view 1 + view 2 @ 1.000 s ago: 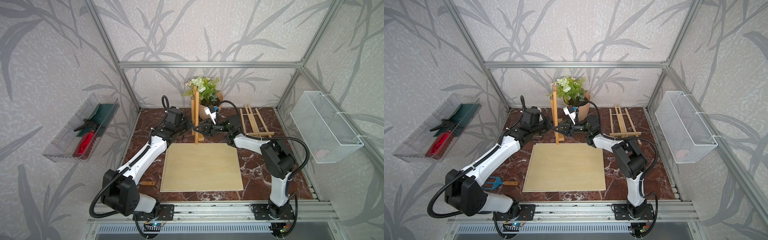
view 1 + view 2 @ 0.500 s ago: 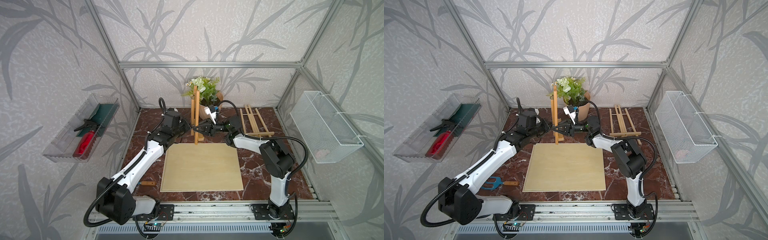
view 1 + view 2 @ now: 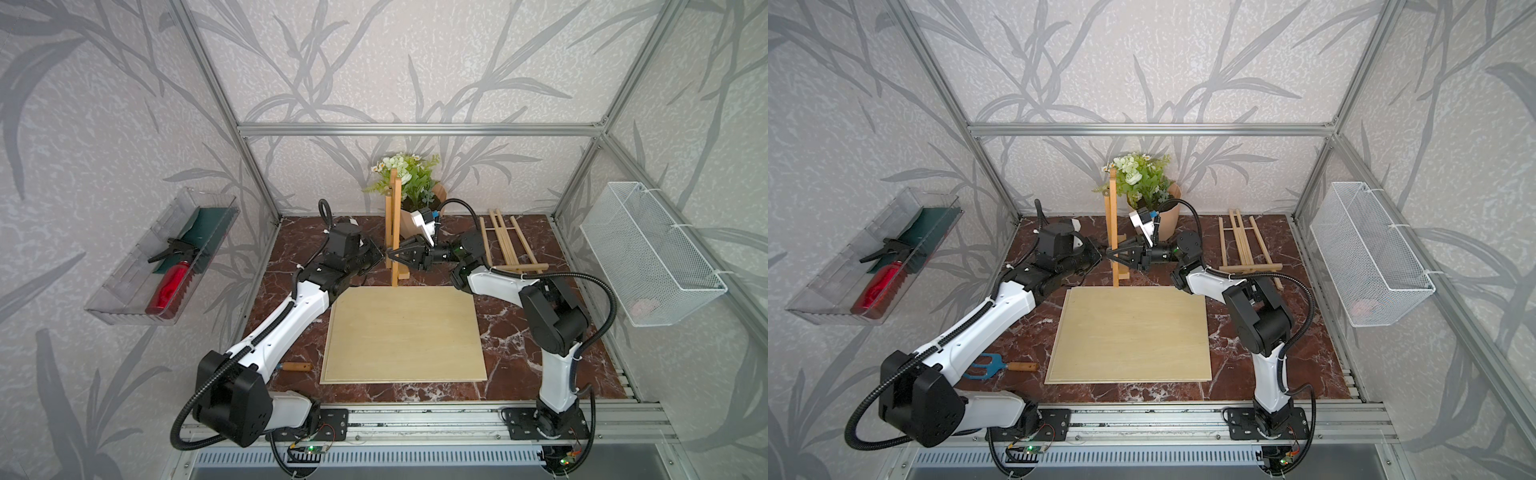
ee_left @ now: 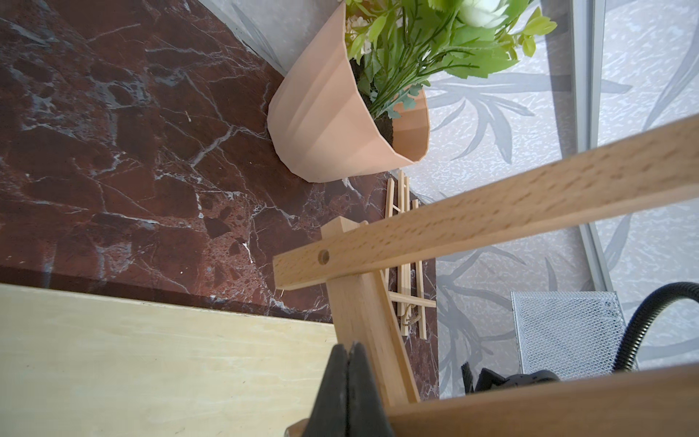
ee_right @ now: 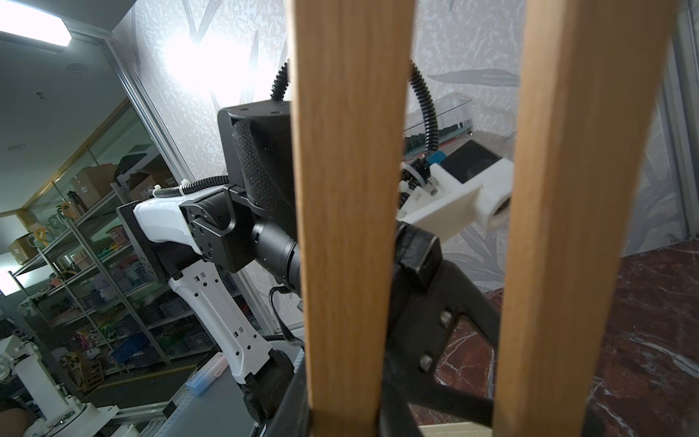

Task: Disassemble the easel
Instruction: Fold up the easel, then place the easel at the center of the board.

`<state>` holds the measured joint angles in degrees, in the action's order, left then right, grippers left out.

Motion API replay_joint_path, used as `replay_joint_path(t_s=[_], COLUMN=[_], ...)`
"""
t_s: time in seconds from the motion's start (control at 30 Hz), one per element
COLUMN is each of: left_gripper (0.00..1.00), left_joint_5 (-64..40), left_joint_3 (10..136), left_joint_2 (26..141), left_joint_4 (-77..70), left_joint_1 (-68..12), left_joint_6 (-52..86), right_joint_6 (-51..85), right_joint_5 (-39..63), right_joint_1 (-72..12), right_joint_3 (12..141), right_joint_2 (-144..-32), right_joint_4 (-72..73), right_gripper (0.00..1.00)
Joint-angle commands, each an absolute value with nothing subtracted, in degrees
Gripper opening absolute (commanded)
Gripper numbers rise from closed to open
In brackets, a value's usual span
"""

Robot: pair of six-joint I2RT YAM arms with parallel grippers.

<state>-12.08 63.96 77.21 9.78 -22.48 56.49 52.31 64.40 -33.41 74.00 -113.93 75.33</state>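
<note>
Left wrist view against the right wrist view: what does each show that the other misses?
Only the left wrist view: the flower pot, the second easel lying flat and the wire basket. Only the right wrist view: the left arm, its wrist camera and storage shelves outside the cell. Both: the upright easel, seen as wooden bars, and the marble tabletop.

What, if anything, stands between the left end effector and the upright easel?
Nothing visible. The shut left end effector sits right beside the easel, no object between them; the right end effector grips it from the opposite side.
</note>
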Motion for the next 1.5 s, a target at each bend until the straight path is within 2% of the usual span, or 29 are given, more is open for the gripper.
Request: replay_joint_path(t_s=[0.0,0.33,0.5,0.6,0.7,0.83,1.0,1.17,1.27,1.47], left_gripper=[0.00,0.00,0.06,0.07,0.09,0.11,0.12,0.14,0.14,0.15], left_joint_5=[-17.53,-10.02,-7.73,-4.78,-0.43,5.81,11.15,12.79,14.66,11.41], left_joint_3=[64.49,64.54,62.43,61.50,59.92,57.27,53.44,52.55,50.58,48.60], left_joint_2=[77.73,70.96,65.52,61.70,57.47,52.12,45.22,40.02,38.39,36.15], left_joint_4=[4.24,15.01,19.44,24.05,28.75,34.73,39.96,43.62,44.70,43.09], left_joint_1=[-24.22,-23.15,-20.53,-18.71,-17.78,-17.49,-17.24,-17.23,-17.24,-17.23], left_joint_6=[58.40,52.17,50.19,47.48,43.51,37.65,33.54,28.35,27.03,27.51], right_joint_6=[51.70,46.32,41.34,34.49,19.16,-1.36,-1.58,-10.23,-13.11,-19.61], right_joint_5=[64.01,62.47,61.22,59.43,54.61,42.38,41.61,31.75,28.43,19.15], right_joint_1=[-34.49,-34.57,-35.14,-35.91,-37.87,-42.49,-43.01,-46.15,-47.04,-48.66], right_joint_3=[77.10,76.56,76.89,77.25,78.78,84.61,89.91,99.24,106.97,126.37], right_joint_2=[-114.84,-114.08,-113.93,-113.11,-110.75,-110.17,-114.68,-119.75,-123.94,-135.20], right_joint_4=[80.60,73.97,67.74,59.25,39.55,14.01,10.41,-2.54,-10.22,-26.98], right_gripper=[0.00,0.00,0.00,0.00,0.00,0.00,0.00,0.00,0.00,0.00])
